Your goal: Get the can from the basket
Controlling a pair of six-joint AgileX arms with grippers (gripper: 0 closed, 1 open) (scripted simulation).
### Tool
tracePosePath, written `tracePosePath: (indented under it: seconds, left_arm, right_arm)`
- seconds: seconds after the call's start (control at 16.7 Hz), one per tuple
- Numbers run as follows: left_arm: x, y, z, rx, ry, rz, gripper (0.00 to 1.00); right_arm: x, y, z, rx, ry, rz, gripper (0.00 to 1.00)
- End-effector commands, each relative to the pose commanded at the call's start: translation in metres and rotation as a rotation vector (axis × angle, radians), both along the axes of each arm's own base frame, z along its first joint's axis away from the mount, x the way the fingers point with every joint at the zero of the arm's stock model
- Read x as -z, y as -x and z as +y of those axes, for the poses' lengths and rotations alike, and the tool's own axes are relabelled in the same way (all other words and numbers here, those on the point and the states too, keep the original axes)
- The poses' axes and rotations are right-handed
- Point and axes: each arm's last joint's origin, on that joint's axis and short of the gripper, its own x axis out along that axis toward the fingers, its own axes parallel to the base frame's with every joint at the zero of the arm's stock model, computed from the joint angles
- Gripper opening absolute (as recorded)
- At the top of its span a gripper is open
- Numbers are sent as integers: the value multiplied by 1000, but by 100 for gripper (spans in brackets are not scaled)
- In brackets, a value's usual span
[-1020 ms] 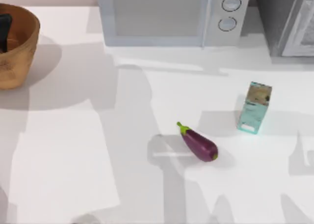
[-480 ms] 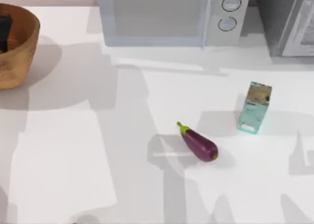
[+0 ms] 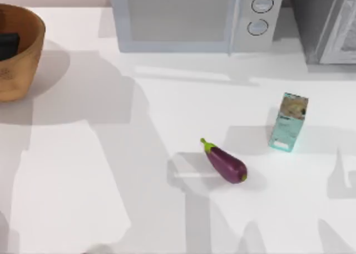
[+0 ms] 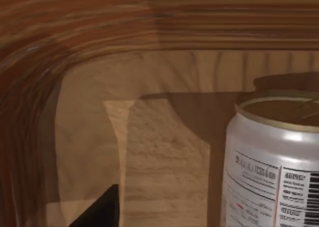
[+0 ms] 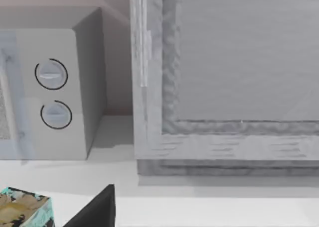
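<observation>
The basket [image 3: 25,70] is an orange-brown round bowl at the table's far left edge. My left gripper [image 3: 8,45] shows as a dark shape down inside it. In the left wrist view the basket's curved wall [image 4: 99,28] and its pale floor are close up. The can [image 4: 271,162] stands upright on that floor, silver-white with small lettering, a barcode and a tan-gold top. A dark part of my left gripper [image 4: 97,212] is apart from the can, with bare floor between them. A dark part of my right gripper [image 5: 94,209] hangs over the table's right side near the carton.
A microwave [image 3: 189,20] stands along the back edge and a grey cabinet [image 3: 328,25] at the back right. A purple eggplant [image 3: 225,163] lies mid-table. A teal carton [image 3: 288,123] stands to its right. Open tabletop lies between the basket and the eggplant.
The dark shape of my left gripper has shifted and turned inside the basket, and the arm's shadow has drifted left across the table. Eggplant and carton have not moved.
</observation>
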Motion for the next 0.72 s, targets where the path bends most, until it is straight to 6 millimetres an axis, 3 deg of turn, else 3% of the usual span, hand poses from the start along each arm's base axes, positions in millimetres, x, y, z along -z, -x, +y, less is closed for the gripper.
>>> tracePosePath:
  seconds: [0.18,0.72]
  left_arm:
    - [0,0,0,0,0,0,100]
    - [0,0,0,0,0,0,32]
  right_arm:
    - [0,0,0,0,0,0,100]
    - [0,0,0,0,0,0,100]
